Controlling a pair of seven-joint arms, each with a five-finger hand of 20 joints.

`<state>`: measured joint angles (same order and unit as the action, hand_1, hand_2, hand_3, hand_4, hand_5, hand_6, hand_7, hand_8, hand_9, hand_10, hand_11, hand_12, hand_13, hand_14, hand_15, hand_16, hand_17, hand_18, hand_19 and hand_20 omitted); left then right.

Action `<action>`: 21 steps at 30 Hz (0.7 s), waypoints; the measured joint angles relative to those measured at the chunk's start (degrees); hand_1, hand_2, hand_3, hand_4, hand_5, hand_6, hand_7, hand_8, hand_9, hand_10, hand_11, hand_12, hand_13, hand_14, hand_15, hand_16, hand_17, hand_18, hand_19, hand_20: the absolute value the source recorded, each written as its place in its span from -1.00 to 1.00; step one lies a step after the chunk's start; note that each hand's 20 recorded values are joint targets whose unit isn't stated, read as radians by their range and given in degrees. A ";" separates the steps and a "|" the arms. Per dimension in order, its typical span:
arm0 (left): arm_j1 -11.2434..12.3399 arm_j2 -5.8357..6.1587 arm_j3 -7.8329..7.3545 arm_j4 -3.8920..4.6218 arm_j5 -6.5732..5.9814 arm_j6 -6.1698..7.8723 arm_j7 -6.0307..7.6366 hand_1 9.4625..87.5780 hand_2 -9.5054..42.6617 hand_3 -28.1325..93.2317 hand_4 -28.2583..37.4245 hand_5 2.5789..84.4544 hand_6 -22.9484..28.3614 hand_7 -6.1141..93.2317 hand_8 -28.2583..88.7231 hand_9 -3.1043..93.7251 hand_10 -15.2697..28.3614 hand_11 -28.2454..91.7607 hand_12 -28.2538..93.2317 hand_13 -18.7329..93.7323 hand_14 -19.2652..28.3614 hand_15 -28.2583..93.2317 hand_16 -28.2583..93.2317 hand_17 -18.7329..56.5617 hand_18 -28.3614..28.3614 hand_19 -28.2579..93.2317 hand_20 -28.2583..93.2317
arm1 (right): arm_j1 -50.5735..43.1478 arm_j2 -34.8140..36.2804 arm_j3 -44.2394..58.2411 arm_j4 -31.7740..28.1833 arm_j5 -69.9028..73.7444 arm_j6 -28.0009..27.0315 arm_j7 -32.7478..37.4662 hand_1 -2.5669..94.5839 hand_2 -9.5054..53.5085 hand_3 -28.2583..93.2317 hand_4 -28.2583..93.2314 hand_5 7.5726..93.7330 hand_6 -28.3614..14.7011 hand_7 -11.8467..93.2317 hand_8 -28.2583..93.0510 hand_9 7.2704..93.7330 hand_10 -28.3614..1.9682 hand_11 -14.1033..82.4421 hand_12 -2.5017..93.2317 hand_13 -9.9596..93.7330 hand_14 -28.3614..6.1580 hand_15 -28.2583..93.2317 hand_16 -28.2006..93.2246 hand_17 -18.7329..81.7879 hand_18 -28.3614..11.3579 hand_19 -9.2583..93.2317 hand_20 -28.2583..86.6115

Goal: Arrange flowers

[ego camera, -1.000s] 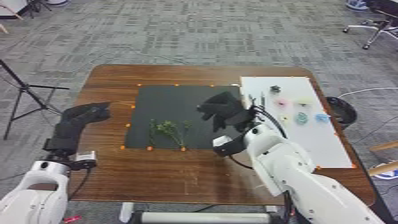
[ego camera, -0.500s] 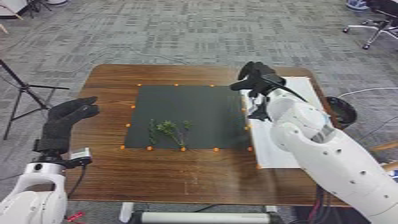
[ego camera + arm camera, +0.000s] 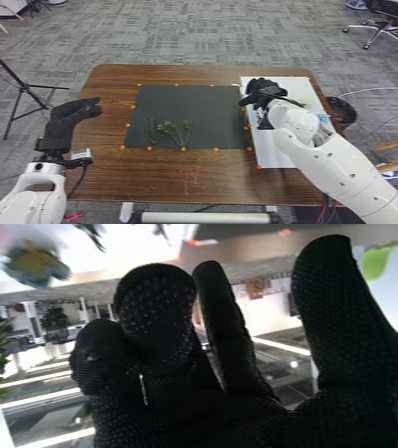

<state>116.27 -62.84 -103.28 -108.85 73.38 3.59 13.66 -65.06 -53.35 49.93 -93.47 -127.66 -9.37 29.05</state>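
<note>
My right hand (image 3: 264, 93) is over the far left part of the white sheet (image 3: 274, 150); its arm covers most of the flowers there. In the right wrist view the right hand (image 3: 169, 374) has its fingers extended and holds nothing. A blurred blue-and-yellow flower (image 3: 35, 265) lies on the white surface beyond the fingers. Green stems (image 3: 169, 130) with small leaves lie on the near part of the black sheet (image 3: 189, 102). At the table's left side my left hand (image 3: 73, 114) is raised with relaxed fingers, apart from the sheets.
Small orange markers line the edges of both sheets on the brown table (image 3: 160, 175). A black round bin (image 3: 342, 111) stands on the floor beside the table's right edge. A tripod (image 3: 25, 86) is off to the left.
The right hand has gone from above the black sheet rightward to the white sheet, then slightly nearer. The left hand has shifted a little left and nearer, then kept still.
</note>
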 measured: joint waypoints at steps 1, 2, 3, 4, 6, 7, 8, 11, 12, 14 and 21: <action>0.06 -0.04 -0.04 -0.06 0.01 -0.11 -0.04 -0.41 -0.72 0.54 -0.80 0.23 -0.03 -0.53 -0.64 0.16 0.35 -0.10 -0.28 0.11 0.60 0.02 -0.52 -0.25 0.51 -0.24 -0.15 | -0.12 -0.04 0.00 0.42 -0.72 -0.06 0.02 -0.26 -1.00 0.45 -0.69 0.01 0.20 -0.39 -0.59 0.02 -0.40 -0.47 -0.44 0.80 0.27 0.40 -0.02 0.51 -0.31 1.00 0.21; 0.11 -0.07 -0.05 -0.10 0.03 -0.22 -0.06 -0.41 -0.71 0.54 -0.80 0.23 -0.04 -0.53 -0.64 0.16 0.35 -0.10 -0.28 0.11 0.60 0.02 -0.52 -0.25 0.51 -0.24 -0.15 | -0.25 -0.07 0.04 0.78 -1.60 -0.13 0.03 -0.26 -1.00 0.45 -0.69 0.01 0.21 -0.39 -0.59 0.01 -0.40 -0.47 -0.44 0.80 0.27 0.40 -0.02 0.51 -0.30 1.00 0.21; 0.15 -0.11 -0.06 -0.13 0.04 -0.31 -0.08 -0.41 -0.71 0.54 -0.80 0.23 -0.04 -0.53 -0.64 0.16 0.35 -0.10 -0.28 0.11 0.60 0.02 -0.52 -0.25 0.51 -0.24 -0.15 | -0.39 -0.09 0.09 1.13 -2.52 -0.18 0.09 -0.25 -1.00 0.45 -0.69 0.01 0.21 -0.39 -0.59 0.01 -0.40 -0.47 -0.44 0.80 0.27 0.40 -0.02 0.52 -0.30 1.00 0.21; 0.18 -0.15 -0.06 -0.16 0.05 -0.37 -0.10 -0.41 -0.71 0.54 -0.80 0.23 -0.04 -0.53 -0.64 0.16 0.35 -0.10 -0.28 0.11 0.61 0.02 -0.52 -0.25 0.51 -0.24 -0.15 | -0.53 -0.12 0.19 1.41 -3.25 -0.20 0.18 -0.25 -1.00 0.45 -0.70 0.00 0.21 -0.39 -0.59 0.01 -0.40 -0.48 -0.44 0.80 0.28 0.41 -0.03 0.52 -0.30 1.00 0.21; 0.23 -0.25 -0.08 -0.23 0.06 -0.45 -0.14 -0.41 -0.71 0.54 -0.80 0.23 -0.04 -0.54 -0.64 0.16 0.35 -0.10 -0.28 0.10 0.61 0.02 -0.52 -0.25 0.51 -0.23 -0.15 | -0.83 -0.13 0.52 1.83 -3.92 -0.26 0.44 -0.25 -1.00 0.45 -0.70 0.00 0.21 -0.39 -0.59 0.00 -0.41 -0.48 -0.44 0.80 0.28 0.41 -0.03 0.52 -0.29 1.00 0.21; 0.23 -0.31 -0.09 -0.25 0.06 -0.47 -0.16 -0.41 -0.71 0.54 -0.80 0.23 -0.04 -0.54 -0.64 0.16 0.35 -0.10 -0.28 0.10 0.61 0.02 -0.52 -0.25 0.51 -0.23 -0.15 | -0.95 -0.13 0.65 1.98 -4.01 -0.27 0.56 -0.25 -1.00 0.45 -0.70 0.01 0.21 -0.39 -0.59 0.00 -0.41 -0.48 -0.44 0.80 0.28 0.41 -0.03 0.53 -0.29 1.00 0.21; 0.24 -0.35 -0.09 -0.26 0.06 -0.49 -0.19 -0.41 -0.71 0.54 -0.80 0.23 -0.04 -0.54 -0.64 0.16 0.35 -0.10 -0.28 0.10 0.61 0.02 -0.52 -0.25 0.51 -0.23 -0.15 | -1.03 -0.12 0.74 2.14 -4.06 -0.27 0.66 -0.25 -1.00 0.45 -0.70 0.01 0.21 -0.39 -0.59 0.00 -0.41 -0.48 -0.44 0.80 0.28 0.41 -0.03 0.53 -0.29 1.00 0.21; 0.24 -0.49 -0.09 -0.29 0.06 -0.65 -0.30 -0.42 -0.69 0.54 -0.81 0.24 -0.05 -0.54 -0.64 0.15 0.35 -0.10 -0.28 0.10 0.61 0.02 -0.52 -0.25 0.51 -0.23 -0.15 | -1.28 -0.16 1.02 2.63 -4.09 -0.33 0.95 -0.24 -1.00 0.45 -0.69 0.02 0.20 -0.38 -0.59 0.02 -0.38 -0.46 -0.43 0.80 0.29 0.41 -0.03 0.53 -0.29 1.00 0.21; 0.24 -0.54 -0.09 -0.29 0.06 -0.71 -0.33 -0.42 -0.69 0.54 -0.80 0.24 -0.05 -0.54 -0.64 0.15 0.35 -0.10 -0.28 0.10 0.61 0.02 -0.52 -0.25 0.51 -0.23 -0.15 | -1.40 -0.25 1.21 2.82 -4.02 -0.35 1.06 -0.23 -1.00 0.45 -0.69 0.03 0.19 -0.38 -0.59 0.05 -0.37 -0.45 -0.43 0.81 0.28 0.42 -0.03 0.53 -0.29 1.00 0.21; 0.24 -0.68 -0.08 -0.29 0.06 -0.79 -0.34 -0.42 -0.69 0.54 -0.81 0.25 -0.04 -0.54 -0.64 0.15 0.36 -0.10 -0.28 0.10 0.61 0.02 -0.52 -0.25 0.51 -0.23 -0.15 | -1.68 -0.50 1.62 3.18 -3.60 -0.35 1.31 -0.21 -1.00 0.46 -0.69 0.05 0.16 -0.37 -0.59 0.08 -0.34 -0.44 -0.43 0.82 0.29 0.42 -0.03 0.54 -0.30 1.00 0.23; 0.19 -0.97 0.02 -0.29 0.06 -0.87 -0.35 -0.42 -0.68 0.54 -0.81 0.25 -0.03 -0.55 -0.64 0.16 0.36 -0.10 -0.28 0.10 0.61 0.02 -0.52 -0.25 0.51 -0.23 -0.15 | -2.62 -1.76 2.95 3.57 1.32 -0.29 2.84 -0.12 -1.00 0.45 -0.69 0.22 0.07 -0.37 -0.59 0.37 -0.25 -0.30 -0.43 0.85 0.32 0.42 -0.03 0.56 -0.29 1.00 0.28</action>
<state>116.46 -63.81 -103.25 -109.14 73.44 2.72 13.31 -67.68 -55.11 52.88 -89.90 -126.34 -9.65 31.89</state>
